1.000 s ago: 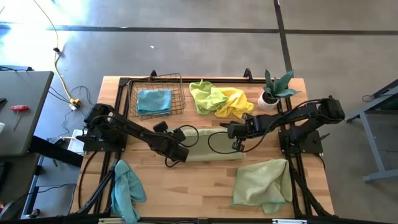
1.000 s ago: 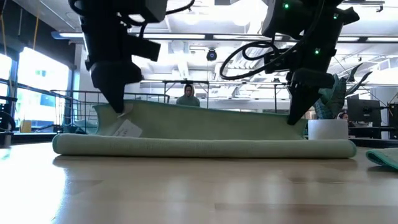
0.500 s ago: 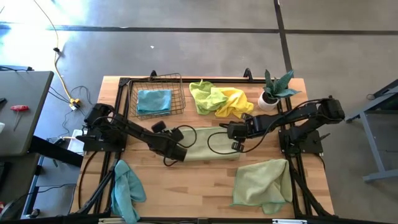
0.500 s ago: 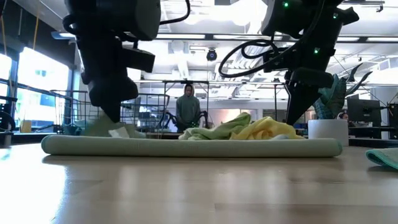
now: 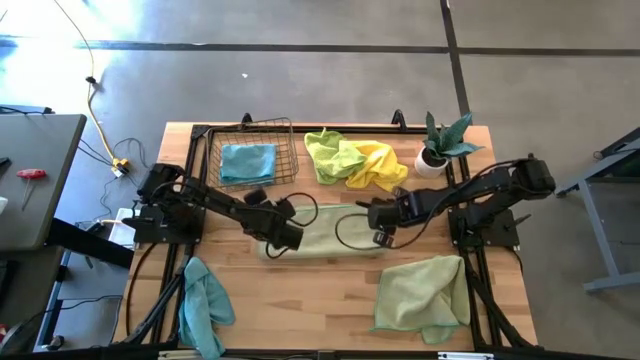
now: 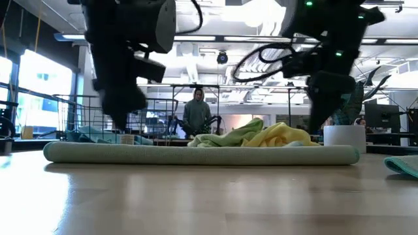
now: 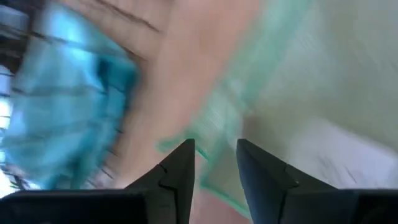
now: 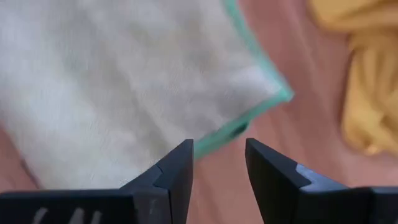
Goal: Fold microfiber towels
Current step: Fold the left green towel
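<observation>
A pale sage green microfiber towel (image 5: pixel 325 238) lies folded flat in the table's middle, a long low band in the low view (image 6: pixel 202 154). My left gripper (image 5: pixel 283 232) hovers open just above its left end (image 7: pixel 216 162), with a green-hemmed corner below the fingers. My right gripper (image 5: pixel 380 224) hovers open above its right end (image 8: pixel 219 162), over another hemmed corner. Neither touches the cloth. More towels lie around: lime and yellow (image 5: pixel 355 160) at the far middle, teal (image 5: pixel 205 305) hanging over the near left edge, sage (image 5: pixel 422 292) at the near right.
A wire basket (image 5: pixel 285 150) at the far left holds a folded light blue towel (image 5: pixel 248 160). A potted plant (image 5: pixel 440 148) stands at the far right. Bare wood shows near the front edge between the teal and sage towels. A person stands in the room beyond the table.
Both grippers held the towel's upper layer raised, then laid it down onto the lower layer, opened and let go. The towel now lies flat, shifted slightly toward the table's left. Both grippers now hover a little above the cloth.
</observation>
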Motion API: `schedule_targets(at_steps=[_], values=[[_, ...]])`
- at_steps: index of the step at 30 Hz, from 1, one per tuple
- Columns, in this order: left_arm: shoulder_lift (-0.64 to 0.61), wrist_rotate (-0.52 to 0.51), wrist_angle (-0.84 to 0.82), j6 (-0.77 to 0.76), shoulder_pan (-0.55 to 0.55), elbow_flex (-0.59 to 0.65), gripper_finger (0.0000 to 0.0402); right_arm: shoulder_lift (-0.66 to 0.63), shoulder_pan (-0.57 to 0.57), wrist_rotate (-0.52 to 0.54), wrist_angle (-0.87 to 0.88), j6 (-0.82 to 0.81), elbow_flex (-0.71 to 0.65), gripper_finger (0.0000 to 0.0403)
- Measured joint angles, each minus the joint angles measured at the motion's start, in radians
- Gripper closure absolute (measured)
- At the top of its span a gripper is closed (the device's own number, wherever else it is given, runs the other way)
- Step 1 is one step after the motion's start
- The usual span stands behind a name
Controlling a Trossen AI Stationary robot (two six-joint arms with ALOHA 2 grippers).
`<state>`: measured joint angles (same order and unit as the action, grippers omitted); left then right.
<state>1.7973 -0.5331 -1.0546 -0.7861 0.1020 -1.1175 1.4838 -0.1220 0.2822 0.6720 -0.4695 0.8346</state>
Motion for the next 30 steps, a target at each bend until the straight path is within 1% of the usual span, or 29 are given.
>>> schedule_targets(at_steps=[2,3,8,12,14,17,20,24,27,30], values=[[0.0,0.102,0.0,0.055,0.007,0.0,0.0296,0.0,-0.025,-0.002,-0.004,-0.048,-0.028,0.0263],[0.0,0.122,0.0,0.074,0.016,0.0,0.0299,0.0,-0.038,-0.002,-0.004,-0.077,-0.042,0.0263],[-0.049,0.126,-0.006,0.139,0.084,0.001,0.032,-0.007,-0.099,-0.001,-0.056,-0.205,-0.113,0.0263],[-0.101,0.103,0.029,0.124,0.143,0.042,0.0334,-0.037,-0.136,0.005,-0.146,-0.279,-0.171,0.0263],[-0.108,0.089,0.093,0.098,0.167,0.086,0.0339,-0.054,-0.146,0.023,-0.205,-0.297,-0.2,0.0263],[-0.111,0.088,0.24,0.083,0.188,0.163,0.0343,-0.081,-0.15,0.043,-0.288,-0.313,-0.241,0.0263],[-0.111,0.093,0.378,0.083,0.195,0.226,0.0343,-0.11,-0.133,0.034,-0.362,-0.316,-0.28,0.0263],[-0.111,0.106,0.434,0.062,0.194,0.284,0.0343,-0.161,-0.108,-0.023,-0.419,-0.31,-0.325,0.0263],[-0.117,0.099,0.468,-0.007,0.189,0.325,0.0344,-0.211,-0.088,-0.032,-0.434,-0.318,-0.358,0.0263],[-0.12,0.103,0.549,-0.072,0.187,0.356,0.0344,-0.25,-0.059,-0.058,-0.513,-0.348,-0.407,0.0263]])
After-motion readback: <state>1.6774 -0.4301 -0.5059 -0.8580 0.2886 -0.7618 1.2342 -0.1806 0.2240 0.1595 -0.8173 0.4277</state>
